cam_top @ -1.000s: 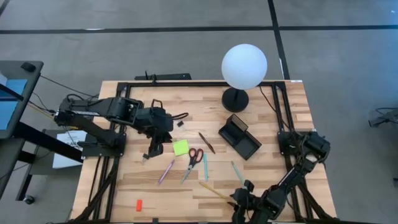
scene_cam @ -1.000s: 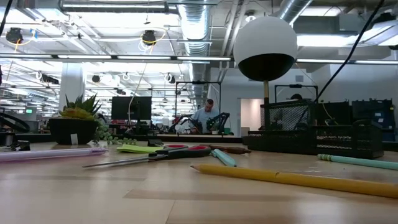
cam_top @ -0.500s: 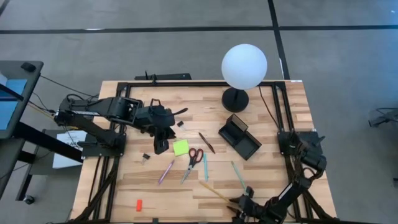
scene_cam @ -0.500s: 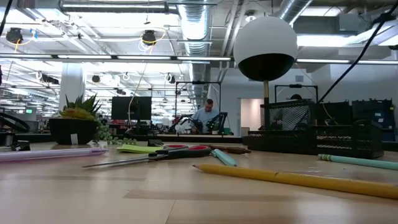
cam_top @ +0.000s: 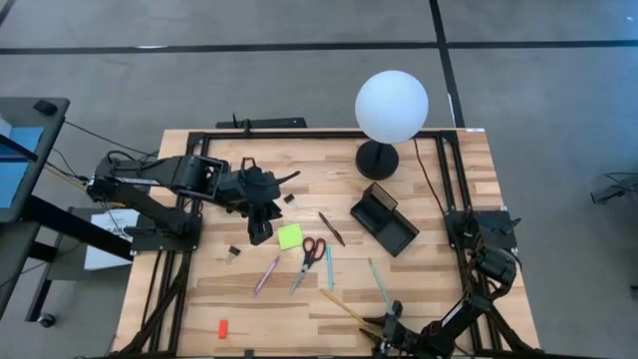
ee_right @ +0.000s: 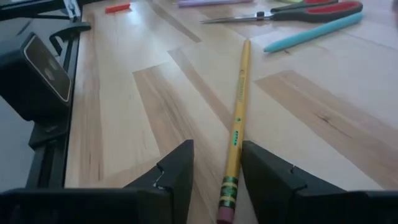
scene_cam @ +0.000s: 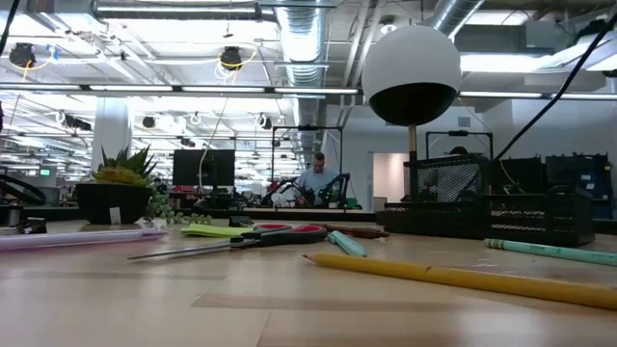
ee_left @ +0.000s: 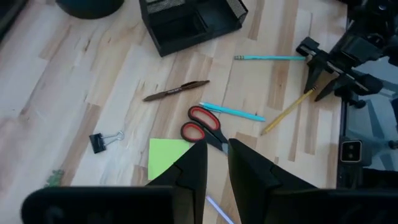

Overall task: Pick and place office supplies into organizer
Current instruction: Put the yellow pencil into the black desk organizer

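The yellow pencil [cam_top: 349, 307] lies flat near the table's near edge. My right gripper [ee_right: 216, 155] stands open low over its eraser end [ee_right: 226, 198], one finger on each side. The black organizer [cam_top: 384, 221] stands right of centre. Red-handled scissors [cam_top: 309, 261], the green sticky pad [cam_top: 289, 236], a teal pen [cam_top: 328, 267], a green pencil [cam_top: 379, 281], a purple pen [cam_top: 266, 274] and a brown pen [cam_top: 331, 227] lie mid-table. My left gripper [ee_left: 214, 155] hangs above the pad's left side, narrowly open and empty. My right gripper has the yellow pencil's eraser end [ee_right: 226, 198] between its open fingers. They come in low from the table's near edge and lie along the pencil. Whether either finger touches it I cannot tell. The pencil lies flat on the table.
A white globe lamp [cam_top: 392, 107] on a round black base [cam_top: 377, 158] stands at the far right. Black clips [cam_top: 234, 251] [cam_top: 289, 198] and a red-orange piece [cam_top: 222, 327] lie on the left half. A potted plant [scene_cam: 123, 183] shows in the low view.
My right gripper has sunk to the tabletop at the near edge and tipped flatter, coming in over the yellow pencil's eraser end. My left gripper's wrist has turned a little, swinging its fingers toward the sticky pad.
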You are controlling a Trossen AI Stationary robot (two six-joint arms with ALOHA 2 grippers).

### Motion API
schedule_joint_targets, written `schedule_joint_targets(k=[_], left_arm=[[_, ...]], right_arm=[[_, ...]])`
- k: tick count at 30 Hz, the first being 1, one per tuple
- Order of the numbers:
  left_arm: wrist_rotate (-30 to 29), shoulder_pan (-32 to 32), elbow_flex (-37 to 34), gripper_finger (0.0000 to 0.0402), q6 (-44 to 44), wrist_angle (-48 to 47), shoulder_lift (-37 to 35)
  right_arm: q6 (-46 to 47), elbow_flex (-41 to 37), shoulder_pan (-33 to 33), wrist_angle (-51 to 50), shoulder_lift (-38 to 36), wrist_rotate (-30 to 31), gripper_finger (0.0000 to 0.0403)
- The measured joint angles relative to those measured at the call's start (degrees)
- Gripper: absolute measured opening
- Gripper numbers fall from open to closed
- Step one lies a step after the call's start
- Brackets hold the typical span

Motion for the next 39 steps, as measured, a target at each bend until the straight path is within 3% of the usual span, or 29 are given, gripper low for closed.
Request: schedule_joint_targets(k=[7, 18, 27, 31, 34, 37, 39], left_arm=[[-0.91, 0.24, 0.01, 0.0057, -0.03, 0.0, 0.0], [-2.04, 1.27, 0.0, 0.0057, -1.66, 0.04, 0.0], [-3.78, 1.25, 0.0, 0.0057, -4.19, 2.23, 0.0], [-3.79, 1.25, 0.0, 0.0057, -4.08, 2.75, 0.02], [-3.77, 1.25, 0.0, 0.0057, -3.64, 2.84, 0.02], [-3.93, 1.25, 0.0, 0.0057, -3.5, 3.3, 0.02], [-4.71, 1.25, 0.0, 0.0057, -3.47, 3.41, 0.02]], right_arm=[[3.57, 0.18, 0.26, -2.9, 0.1, -0.32, 0.0105], [1.29, 0.17, 0.04, -2.27, 0.56, 0.99, 0.0014], [0.44, 4.47, -0.68, -4.27, 3.51, 1.63, 0.0009], [3.94, 6.86, -0.83, -9.63, 4.18, 0.82, 0.0009], [8.91, 6.98, -0.98, -13.69, 1.41, -4.94, 0.0009], [10.94, 7.16, -2.3, -19.08, -3.82, -19.43, 0.0003], [10.7, 7.03, -3.13, -24.01, -7.4, -24.89, 0.0]])
